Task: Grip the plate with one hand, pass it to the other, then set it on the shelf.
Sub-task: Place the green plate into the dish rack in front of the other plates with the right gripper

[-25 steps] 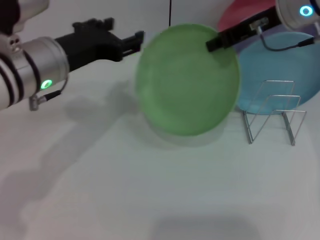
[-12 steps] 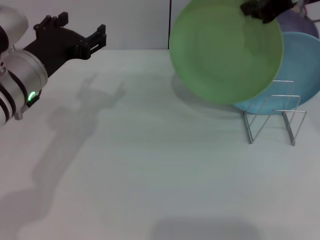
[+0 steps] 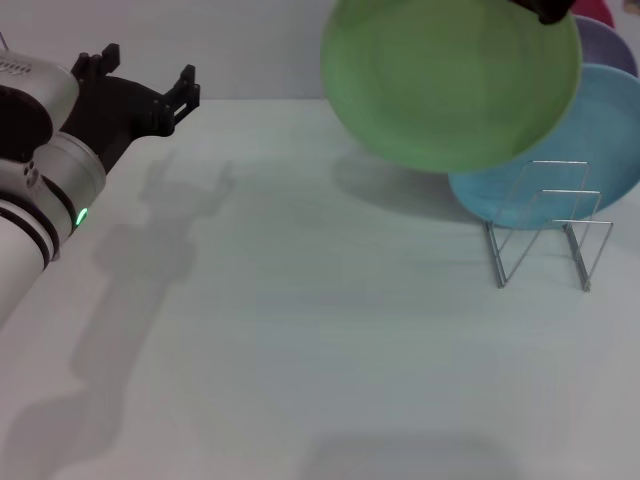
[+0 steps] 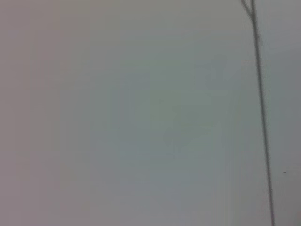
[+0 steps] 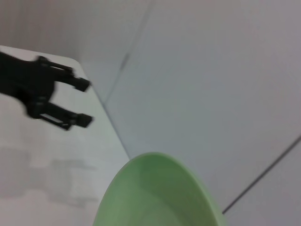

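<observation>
The light-green plate (image 3: pixel 450 85) hangs in the air, tilted, above the table at the back right. My right gripper (image 3: pixel 547 10) is shut on its upper right rim, and only its black tip shows at the top edge. The plate's rim also shows in the right wrist view (image 5: pixel 155 193). The plate is up and to the left of the wire shelf (image 3: pixel 545 225) and does not touch it. My left gripper (image 3: pixel 145 68) is open and empty at the far left, well apart from the plate. It also shows in the right wrist view (image 5: pixel 86 102).
A light-blue plate (image 3: pixel 590 150) leans behind the shelf, with a lavender plate (image 3: pixel 607 45) and a pink one (image 3: pixel 597 10) behind it. The white table (image 3: pixel 300 330) stretches in front. The left wrist view shows only a blank wall.
My right gripper has carried the green plate up and to the right, toward the shelf. My left arm has drawn back to the left, away from the plate.
</observation>
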Action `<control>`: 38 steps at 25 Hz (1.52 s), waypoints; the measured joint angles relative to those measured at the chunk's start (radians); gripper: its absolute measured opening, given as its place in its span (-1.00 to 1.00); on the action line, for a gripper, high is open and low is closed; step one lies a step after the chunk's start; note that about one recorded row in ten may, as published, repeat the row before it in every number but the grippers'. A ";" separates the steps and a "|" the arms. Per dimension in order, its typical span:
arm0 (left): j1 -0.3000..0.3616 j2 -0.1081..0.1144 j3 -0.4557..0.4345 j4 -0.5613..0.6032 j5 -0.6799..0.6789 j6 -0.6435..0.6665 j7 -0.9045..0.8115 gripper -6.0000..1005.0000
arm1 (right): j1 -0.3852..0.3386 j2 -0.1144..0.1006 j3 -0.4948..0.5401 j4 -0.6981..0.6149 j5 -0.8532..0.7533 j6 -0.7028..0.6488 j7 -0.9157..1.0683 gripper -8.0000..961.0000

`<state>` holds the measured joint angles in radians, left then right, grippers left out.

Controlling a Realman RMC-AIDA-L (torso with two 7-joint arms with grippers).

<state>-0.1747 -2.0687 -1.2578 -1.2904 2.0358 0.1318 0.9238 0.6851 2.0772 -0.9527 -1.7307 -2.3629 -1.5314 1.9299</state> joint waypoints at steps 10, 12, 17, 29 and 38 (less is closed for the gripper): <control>-0.023 0.002 0.064 0.090 0.005 0.222 -0.061 0.71 | -0.138 0.010 0.078 -0.106 0.166 -0.117 -0.184 -0.84; -0.028 0.002 0.073 0.102 0.009 0.251 -0.075 0.71 | -0.142 0.010 0.096 -0.108 0.177 -0.129 -0.193 -0.84; -0.071 0.002 0.155 0.236 0.118 0.490 -0.211 0.71 | -0.159 0.010 0.152 -0.119 0.200 -0.178 -0.233 -0.84; -0.172 0.000 0.192 0.512 0.313 0.703 -0.524 0.71 | -0.184 0.009 0.234 -0.103 0.216 -0.223 -0.339 -0.84; -0.204 -0.001 0.223 0.573 0.314 0.710 -0.530 0.71 | -0.185 0.005 0.286 -0.092 0.221 -0.235 -0.424 -0.84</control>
<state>-0.3789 -2.0699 -1.0345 -0.7176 2.3502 0.8422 0.3940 0.5001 2.0823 -0.6666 -1.8230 -2.1423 -1.7662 1.5060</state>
